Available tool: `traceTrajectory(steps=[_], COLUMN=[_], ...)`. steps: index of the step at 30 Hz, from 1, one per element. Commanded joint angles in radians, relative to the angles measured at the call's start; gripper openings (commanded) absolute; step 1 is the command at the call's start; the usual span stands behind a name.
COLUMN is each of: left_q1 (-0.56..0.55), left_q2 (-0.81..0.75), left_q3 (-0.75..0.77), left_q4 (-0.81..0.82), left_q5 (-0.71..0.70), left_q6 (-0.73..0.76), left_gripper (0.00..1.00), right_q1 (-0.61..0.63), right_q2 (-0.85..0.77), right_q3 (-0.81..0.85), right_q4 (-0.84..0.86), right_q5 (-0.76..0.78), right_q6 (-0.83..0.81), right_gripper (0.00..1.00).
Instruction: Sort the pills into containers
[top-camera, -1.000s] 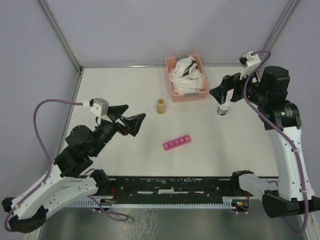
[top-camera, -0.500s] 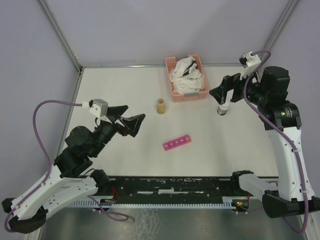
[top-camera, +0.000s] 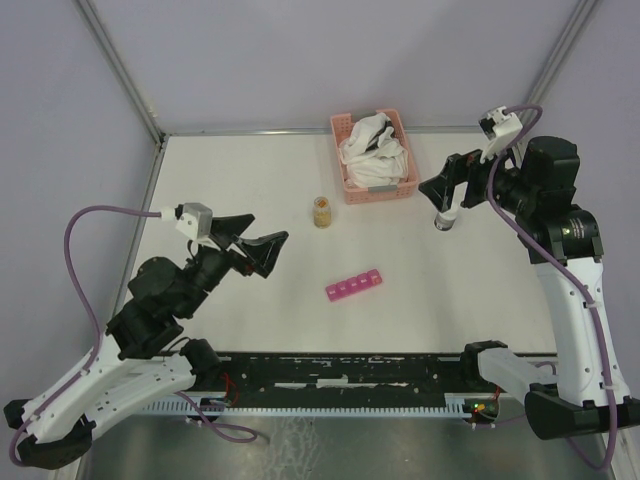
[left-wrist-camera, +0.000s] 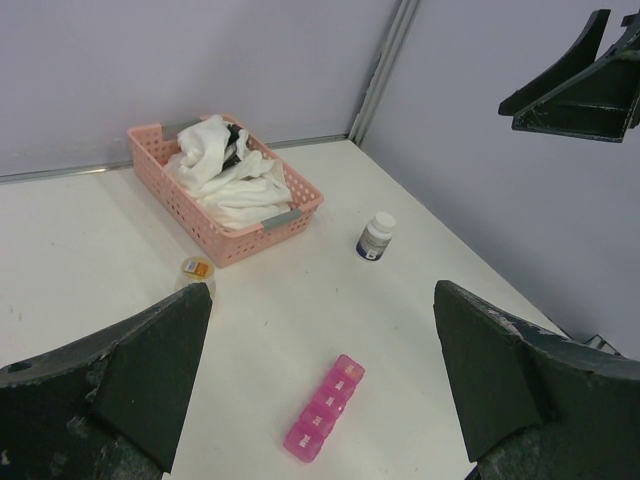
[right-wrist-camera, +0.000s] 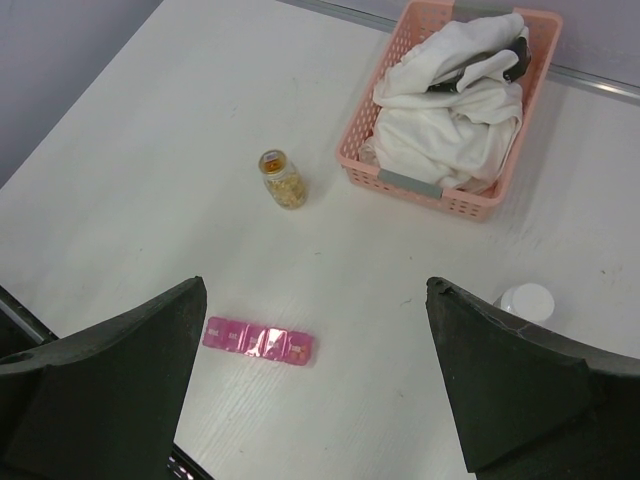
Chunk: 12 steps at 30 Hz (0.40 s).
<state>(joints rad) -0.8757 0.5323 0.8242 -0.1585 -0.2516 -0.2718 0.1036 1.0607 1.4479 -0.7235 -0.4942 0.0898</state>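
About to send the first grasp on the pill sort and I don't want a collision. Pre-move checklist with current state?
1. Left gripper open and empty: ok.
2. Right gripper open and empty: ok.
3. Pill box strip flat on the table, apart from everything else: ok.
4. Its lids open: no.
5. Small jar of yellow pills upright, apart from the pink basket: ok.
6. White bottle upright, capped: ok.
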Motion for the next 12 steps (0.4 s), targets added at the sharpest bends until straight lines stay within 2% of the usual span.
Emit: traceTrajectory(steps=[1,12], left_q1=[0.003,0.003], left_q2=[0.013,0.029], left_q3=[0.017,0.033], left_q4=[0.034,0.030], left_q5=[0.013,0.021], left_q6=[-0.030,-0.023], left_gripper=[0.99,0.99], right_q1=[-0.002,-0.002], right_q2=[-0.018,-0.018], right_q3=[0.034,0.028], right_q4=[0.024,0.054], right_q5=[0.042,0.080], right_q6=[0.048,0.042], right_gripper=[1.00,1.00])
